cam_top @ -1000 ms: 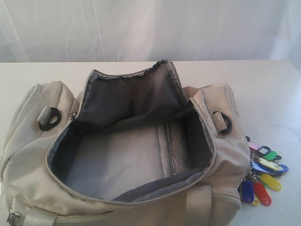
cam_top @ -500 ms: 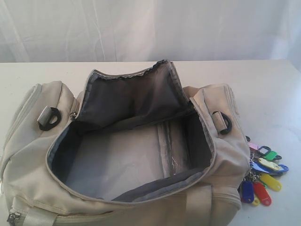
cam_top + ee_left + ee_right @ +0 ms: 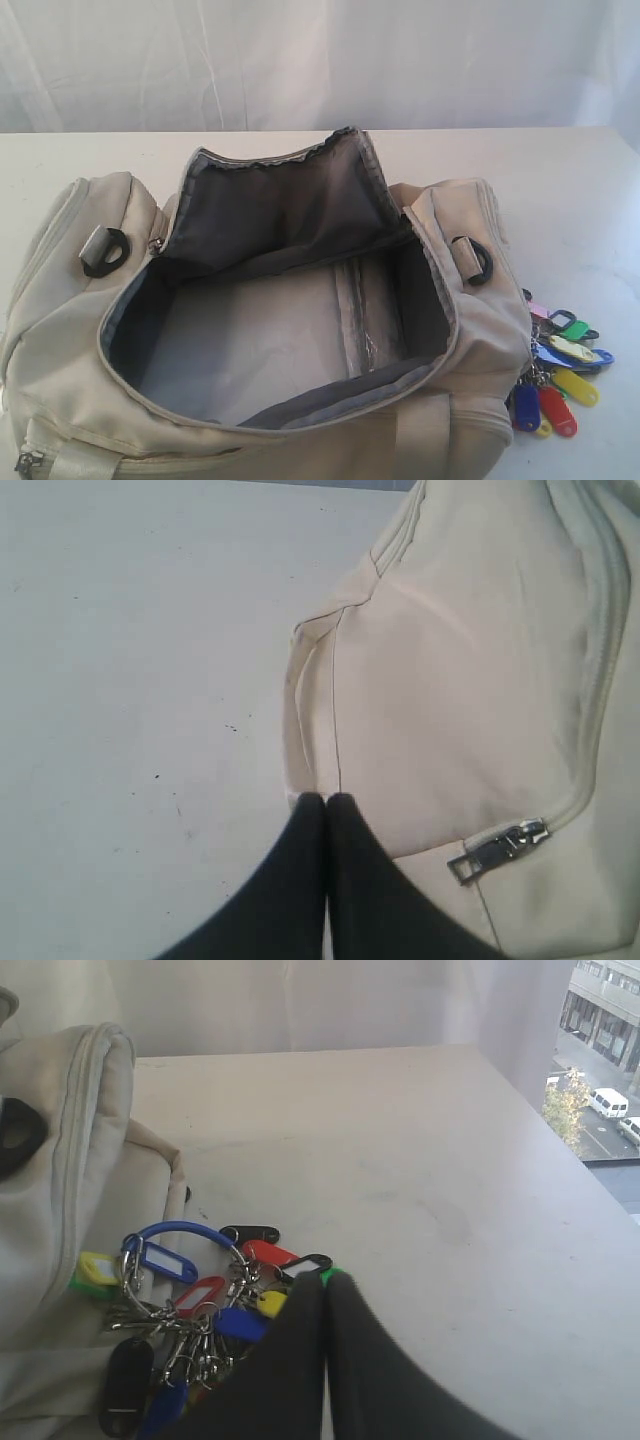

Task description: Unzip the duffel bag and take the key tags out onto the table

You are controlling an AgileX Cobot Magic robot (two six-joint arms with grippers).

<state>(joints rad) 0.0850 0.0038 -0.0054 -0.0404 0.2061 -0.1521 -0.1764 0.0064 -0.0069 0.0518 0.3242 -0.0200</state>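
Note:
The beige duffel bag point(image 3: 60, 330) lies unzipped on the white table point(image 3: 580, 200), its top flap folded back over a dark grey lining with nothing inside. The key tags point(image 3: 560, 365) lie in a colourful bunch on the table against the bag's right end. No arm shows in the exterior view. My right gripper point(image 3: 326, 1276) is shut, its tips hanging over the edge of the key tags point(image 3: 190, 1290) with nothing held. My left gripper point(image 3: 327, 798) is shut too, beside the bag's end panel point(image 3: 470, 680) near a closed side zipper pull point(image 3: 497, 846).
Black-and-metal strap rings point(image 3: 105, 252) sit on both ends of the bag. A white curtain hangs behind the table. In the right wrist view the table's edge point(image 3: 560, 1150) runs next to a window onto a street.

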